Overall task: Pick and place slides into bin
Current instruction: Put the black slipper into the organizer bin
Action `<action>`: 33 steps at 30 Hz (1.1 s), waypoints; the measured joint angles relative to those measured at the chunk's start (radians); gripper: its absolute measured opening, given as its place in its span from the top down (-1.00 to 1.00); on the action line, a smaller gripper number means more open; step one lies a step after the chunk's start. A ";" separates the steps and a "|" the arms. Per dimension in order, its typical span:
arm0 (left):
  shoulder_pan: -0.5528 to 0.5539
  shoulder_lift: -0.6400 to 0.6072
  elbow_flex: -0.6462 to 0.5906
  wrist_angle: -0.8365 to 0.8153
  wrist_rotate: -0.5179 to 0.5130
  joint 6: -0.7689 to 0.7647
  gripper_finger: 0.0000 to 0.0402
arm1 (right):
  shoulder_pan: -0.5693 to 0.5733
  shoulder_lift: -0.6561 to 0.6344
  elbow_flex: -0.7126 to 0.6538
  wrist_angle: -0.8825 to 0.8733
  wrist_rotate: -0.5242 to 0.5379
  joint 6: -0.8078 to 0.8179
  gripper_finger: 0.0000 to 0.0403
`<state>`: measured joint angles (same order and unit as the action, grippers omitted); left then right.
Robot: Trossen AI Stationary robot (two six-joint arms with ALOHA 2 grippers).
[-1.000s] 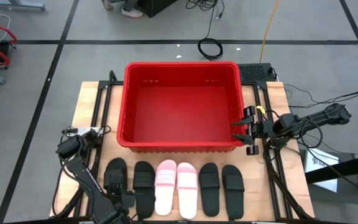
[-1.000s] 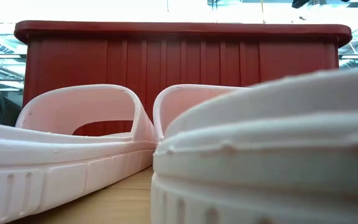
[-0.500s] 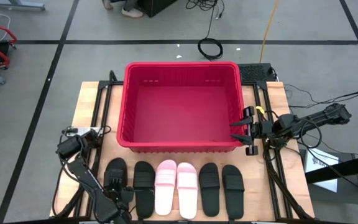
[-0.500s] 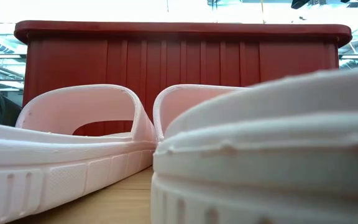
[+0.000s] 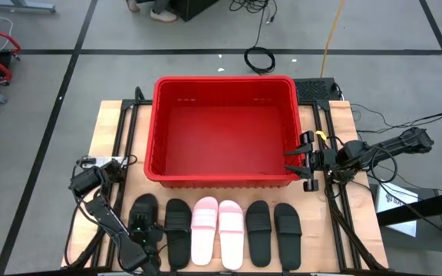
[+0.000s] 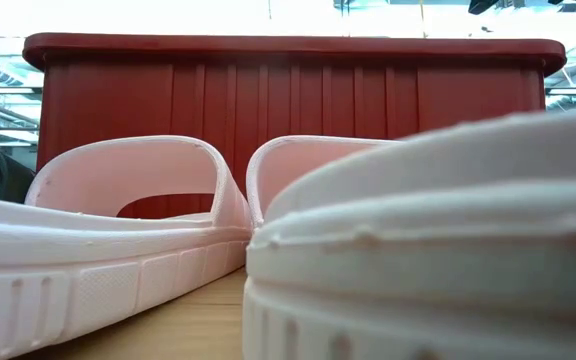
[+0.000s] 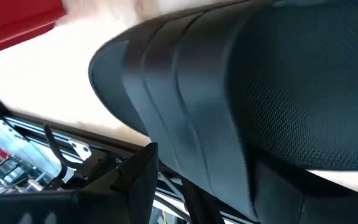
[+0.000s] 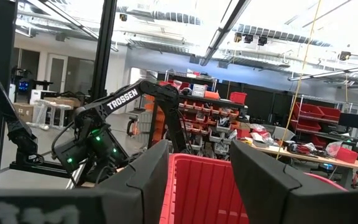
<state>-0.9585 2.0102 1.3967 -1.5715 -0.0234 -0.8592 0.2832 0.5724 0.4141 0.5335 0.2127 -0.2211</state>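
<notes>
Several slides lie side by side along the table's near edge, soles down. Two black ones (image 5: 143, 208) (image 5: 177, 222) are at the left, two pale pink ones (image 5: 204, 230) (image 5: 231, 234) in the middle, and two black ones (image 5: 258, 230) (image 5: 287, 228) at the right. The red bin (image 5: 221, 181) stands behind them. My left gripper (image 5: 140, 236) is open and low over the strap of the leftmost black slide (image 7: 241, 106), which fills its wrist view. My right gripper (image 5: 298, 159) hangs open beside the bin's right wall, holding nothing. My left gripper slants down from the near left over the leftmost black slide. One finger (image 7: 132, 180) shows beside the slide's outer edge; the other shows in front of the slide. I cannot tell whether the fingers touch it. The slide lies flat on the table.
Black frame rails (image 5: 121, 153) run along both sides of the table. In the low view the pink slides (image 6: 118, 230) block most of the sight, with the bin's wall (image 6: 288, 90) behind. The right wrist view shows my own left arm (image 8: 104, 137) beyond the bin.
My left gripper has sunk toward the leftmost black slide and tipped further downward, moving a little toward the table's far edge. Its cable has swung into the low view's left edge. The slides lie where they were.
</notes>
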 joint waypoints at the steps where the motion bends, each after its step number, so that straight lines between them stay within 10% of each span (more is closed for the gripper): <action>1: 0.000 0.000 -0.001 0.000 -0.017 -0.005 -0.09 | 0.000 0.000 0.000 0.000 0.000 0.000 0.18; 19: 0.016 0.000 -0.001 0.001 -0.121 -0.045 -0.06 | 0.000 0.000 0.000 0.000 0.000 0.000 0.18; 33: 0.016 0.000 -0.001 -0.001 -0.126 -0.040 0.81 | 0.000 0.000 0.000 0.000 0.000 0.000 0.18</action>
<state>-0.9421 2.0102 1.3960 -1.5723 -0.1492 -0.8995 0.2829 0.5728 0.4141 0.5339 0.2127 -0.2210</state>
